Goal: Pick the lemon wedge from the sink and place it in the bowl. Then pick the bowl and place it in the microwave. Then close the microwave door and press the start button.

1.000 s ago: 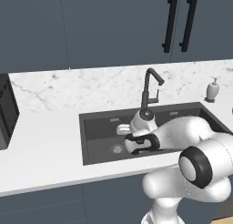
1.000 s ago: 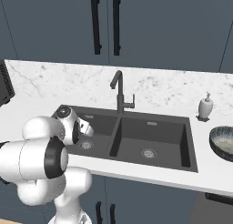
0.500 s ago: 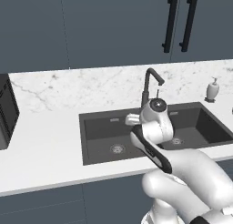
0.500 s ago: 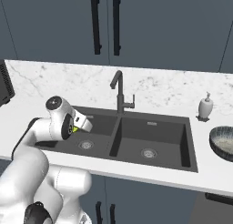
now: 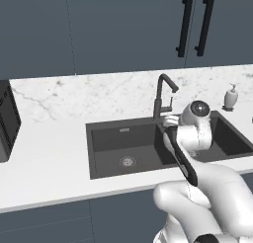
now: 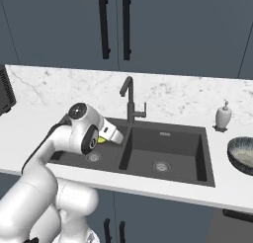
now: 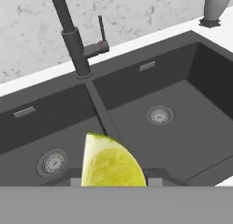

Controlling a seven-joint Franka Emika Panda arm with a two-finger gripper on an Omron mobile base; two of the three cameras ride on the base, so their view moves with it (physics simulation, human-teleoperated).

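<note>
Above the sink (image 6: 168, 153), arm raised, fingers (image 6: 103, 140) gripping the lemon wedge (image 7: 111, 163).

No text, label, brand, number or sign can be read anywhere in these pictures.

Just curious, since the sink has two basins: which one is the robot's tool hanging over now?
The basin left of the faucet. In the right base view the tool with the lemon wedge hangs above that basin's drain.
</note>
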